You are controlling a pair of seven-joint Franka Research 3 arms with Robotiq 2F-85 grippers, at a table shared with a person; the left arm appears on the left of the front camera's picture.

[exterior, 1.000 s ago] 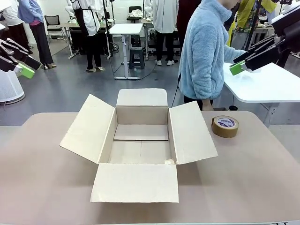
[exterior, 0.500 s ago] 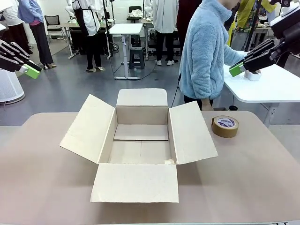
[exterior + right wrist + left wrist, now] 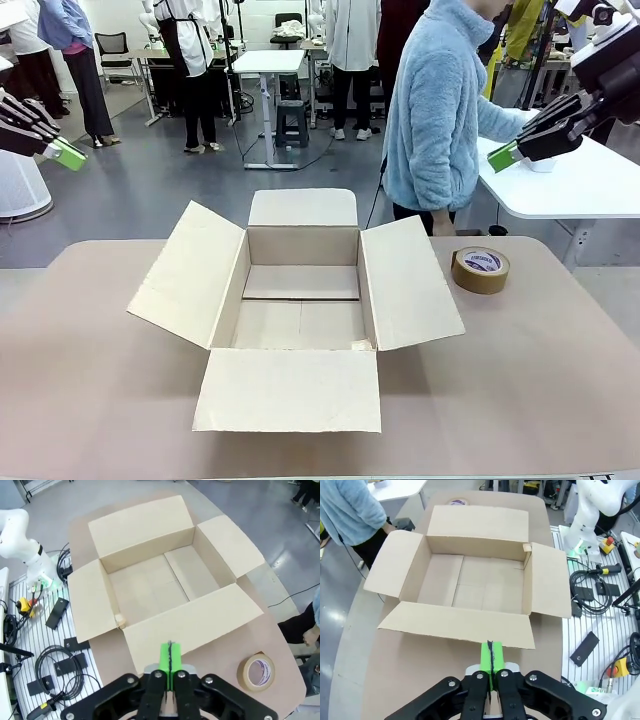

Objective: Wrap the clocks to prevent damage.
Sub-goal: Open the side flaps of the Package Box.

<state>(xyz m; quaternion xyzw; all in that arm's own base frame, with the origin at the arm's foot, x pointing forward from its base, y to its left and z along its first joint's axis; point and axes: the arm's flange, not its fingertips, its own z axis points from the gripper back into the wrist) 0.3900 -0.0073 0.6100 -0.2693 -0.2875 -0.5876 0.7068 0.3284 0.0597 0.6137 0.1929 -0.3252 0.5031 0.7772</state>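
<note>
The clocks are out of view. An open brown cardboard box [image 3: 300,322] lies in the middle of the table with its four flaps spread and nothing inside; it also shows as the box [image 3: 480,582] and the box [image 3: 150,587] from the wrists. My left gripper [image 3: 68,153] hangs high at the far left, shut, green pads pressed together with nothing between them [image 3: 490,655]. My right gripper [image 3: 503,155] hangs high at the far right, also shut and empty [image 3: 170,655]. Both are well above and away from the box.
A brown tape roll [image 3: 480,269] lies flat on the table right of the box, beyond its right flap. A person in a light blue fleece [image 3: 440,110] stands at the far side, turned toward a white side table [image 3: 580,190].
Both grippers have closed their fingers from partly open to shut. The left one has stayed at about the same height. The person has leaned further toward the white side table.
</note>
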